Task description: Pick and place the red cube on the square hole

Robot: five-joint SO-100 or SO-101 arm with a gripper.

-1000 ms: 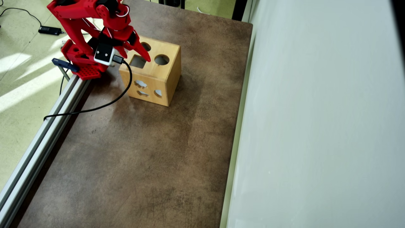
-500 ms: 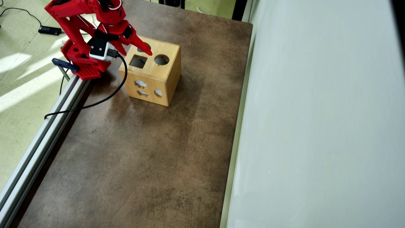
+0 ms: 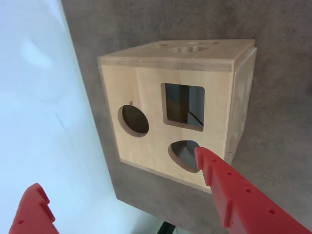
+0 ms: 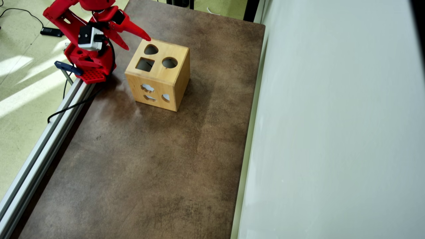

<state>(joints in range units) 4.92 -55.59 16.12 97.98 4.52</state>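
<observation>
No red cube shows in either view. The wooden shape-sorter box (image 4: 158, 75) stands on the brown table near the arm. Its top face has a square hole (image 4: 145, 64), a round hole (image 4: 169, 62) and a rounded-triangle hole (image 4: 151, 49). In the wrist view the box (image 3: 146, 87) faces me, with the square hole (image 3: 183, 106) at its middle. My red gripper (image 4: 138, 43) hovers over the box's far-left corner, open and empty. In the wrist view the gripper (image 3: 117, 169) has its jaws wide apart, and one fingertip (image 3: 204, 158) overlaps the rounded-triangle hole.
The arm's red base (image 4: 89, 63) is clamped at the table's left edge by an aluminium rail (image 4: 49, 132). A white wall (image 4: 332, 132) runs along the table's right side. The box's side face has small shaped cut-outs (image 4: 149, 93). A black cable (image 4: 66, 108) lies by the rail.
</observation>
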